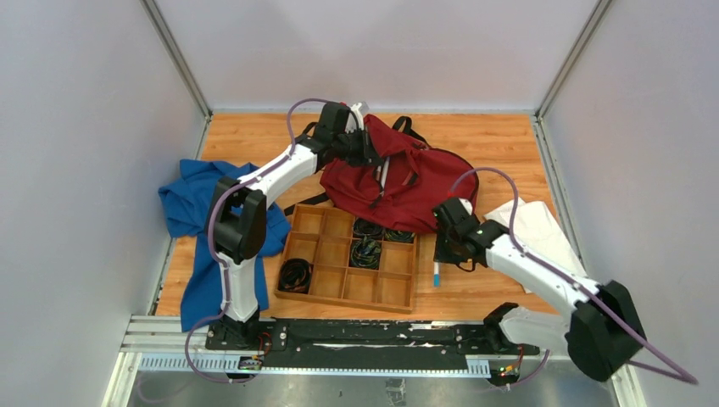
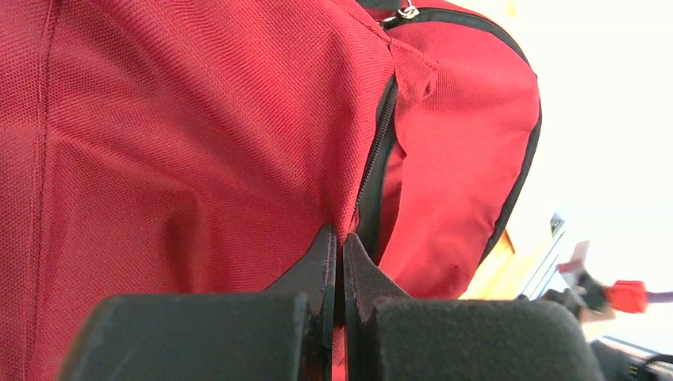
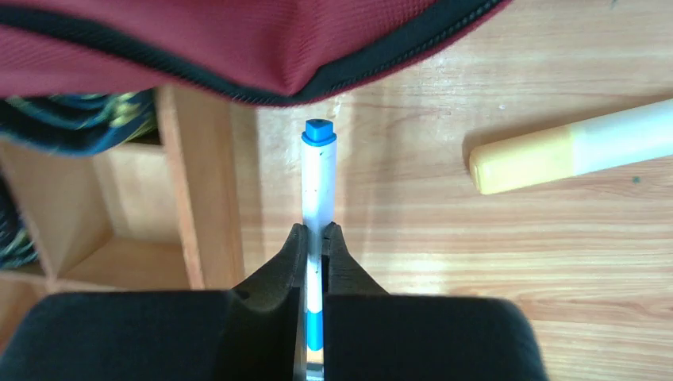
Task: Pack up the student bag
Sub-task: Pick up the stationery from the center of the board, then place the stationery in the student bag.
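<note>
The student bag [image 1: 407,174], dark red with black zippers, lies at the back middle of the table. My left gripper [image 1: 371,153] is shut on a fold of its fabric by the black zipper; in the left wrist view the gripper [image 2: 340,238] pinches red cloth of the bag [image 2: 198,143]. My right gripper [image 3: 316,230] is shut on a white pen [image 3: 318,175] with a blue cap, low over the wood just in front of the bag's edge [image 3: 238,40]. From above, the right gripper [image 1: 441,253] sits right of the tray, the pen [image 1: 437,273] poking out below it.
A wooden tray [image 1: 394,288] with compartments, some holding dark coiled items, stands in front of the bag; its wall [image 3: 198,198] is just left of the pen. A yellow and white highlighter [image 3: 555,151] lies right of the pen. A blue cloth [image 1: 195,212] lies left, a white sheet [image 1: 538,225] right.
</note>
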### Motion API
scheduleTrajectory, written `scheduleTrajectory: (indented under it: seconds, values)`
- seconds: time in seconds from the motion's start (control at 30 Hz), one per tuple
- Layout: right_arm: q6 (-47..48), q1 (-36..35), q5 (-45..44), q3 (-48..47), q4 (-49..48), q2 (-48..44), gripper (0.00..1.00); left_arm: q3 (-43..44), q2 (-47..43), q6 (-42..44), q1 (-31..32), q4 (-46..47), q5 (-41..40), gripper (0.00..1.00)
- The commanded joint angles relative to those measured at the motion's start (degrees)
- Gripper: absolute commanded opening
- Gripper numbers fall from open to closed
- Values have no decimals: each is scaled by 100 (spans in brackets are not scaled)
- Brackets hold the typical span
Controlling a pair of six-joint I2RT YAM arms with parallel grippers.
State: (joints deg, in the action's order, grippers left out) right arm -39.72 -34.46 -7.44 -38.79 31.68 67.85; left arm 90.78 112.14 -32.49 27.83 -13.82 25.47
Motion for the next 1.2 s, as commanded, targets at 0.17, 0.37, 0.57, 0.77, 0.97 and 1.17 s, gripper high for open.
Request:
scheduleTrajectory:
  seconds: [0.17,0.37,0.57,0.77,0.97,1.17]
  values:
    - [997,338,332,-1417,776,-759,0,95,-79,328,11,-270,397,0]
    - [1010,825,1534,-2863,45,822,0,72,-199,354,-59,-293,483,0]
    - [513,1181,2723,-3793,-719,2429,0,371,-169,429,-59,-571,561,0]
    - [107,1260,2489,-4746,-985,3459,0,592,-290,847,-59,-1032,471,0]
    - [-294,1279,1757,-5808,-902,4531,0,607,-203,894,-61,-1220,494,0]
    - [-133,1201,1748,-5874,-760,4516,53,439,-228,744,-59,-976,573,0]
